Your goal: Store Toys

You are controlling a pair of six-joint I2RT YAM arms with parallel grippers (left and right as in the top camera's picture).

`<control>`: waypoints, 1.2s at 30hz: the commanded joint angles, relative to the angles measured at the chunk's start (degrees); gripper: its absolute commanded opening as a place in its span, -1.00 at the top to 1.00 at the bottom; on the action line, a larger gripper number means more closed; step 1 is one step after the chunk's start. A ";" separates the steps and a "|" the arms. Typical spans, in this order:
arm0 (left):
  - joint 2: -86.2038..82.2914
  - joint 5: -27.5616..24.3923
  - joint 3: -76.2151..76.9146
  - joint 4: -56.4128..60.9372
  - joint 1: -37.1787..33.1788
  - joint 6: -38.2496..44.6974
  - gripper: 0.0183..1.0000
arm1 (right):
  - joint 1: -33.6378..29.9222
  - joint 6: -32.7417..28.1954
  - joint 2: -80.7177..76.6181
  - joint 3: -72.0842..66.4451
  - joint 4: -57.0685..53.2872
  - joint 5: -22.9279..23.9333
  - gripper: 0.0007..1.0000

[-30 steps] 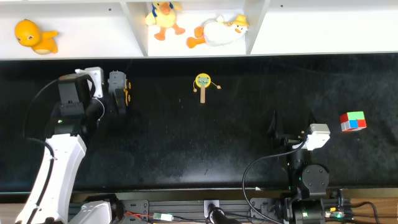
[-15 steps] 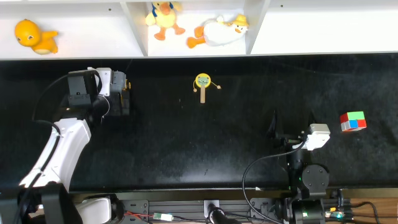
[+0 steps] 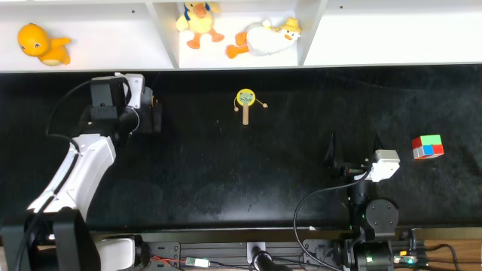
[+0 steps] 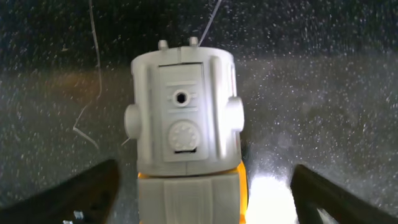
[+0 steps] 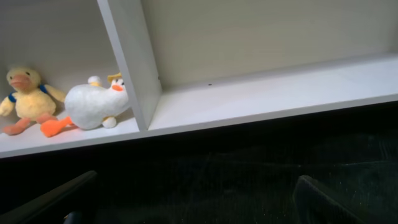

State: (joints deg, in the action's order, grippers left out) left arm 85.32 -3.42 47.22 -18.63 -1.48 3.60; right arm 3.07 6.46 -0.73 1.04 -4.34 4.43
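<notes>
The grey toy robot [image 4: 183, 118] lies on the black table [image 3: 226, 173] at its far left, just in front of the white shelf [image 3: 376, 45]. The left gripper [image 4: 204, 168] sits over it with its fingers spread wide, one on either side of the toy's grey lower half and neither touching it. The right gripper [image 3: 354, 147] rests at the near right, fingers also apart, well left of the coloured cube [image 3: 427, 146].

A rattle [image 3: 245, 99] is seen at 12 o'clock on the black table [image 3: 226, 173], a cube [image 3: 427, 146] at 3, a robot toy [image 4: 180, 124] at 10. On the shelf [image 3: 376, 45] are laid an orange duck [image 3: 43, 43], a duckling [image 3: 199, 21] and a white duck [image 3: 263, 38].
</notes>
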 commanded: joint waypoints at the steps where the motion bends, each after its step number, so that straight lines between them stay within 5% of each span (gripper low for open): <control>1: 0.37 0.11 1.29 0.39 0.22 0.87 -0.33 | -0.11 0.39 0.48 -0.79 0.22 -0.37 -0.99; 6: 0.37 0.09 1.29 0.48 0.22 0.87 0.09 | -0.11 0.39 0.48 -0.79 0.22 -0.37 -0.99; 13: -0.35 0.13 1.29 0.94 0.15 0.68 0.42 | -0.11 0.39 0.48 -0.79 0.22 -0.37 -0.99; 36: -10.49 1.55 8.87 -2.64 0.15 0.48 0.49 | -0.11 0.39 0.48 -0.79 0.22 -0.37 -0.99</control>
State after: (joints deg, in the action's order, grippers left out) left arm 73.19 -2.85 51.35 -21.67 -1.48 4.47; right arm 3.07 6.42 -0.73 1.04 -4.34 4.43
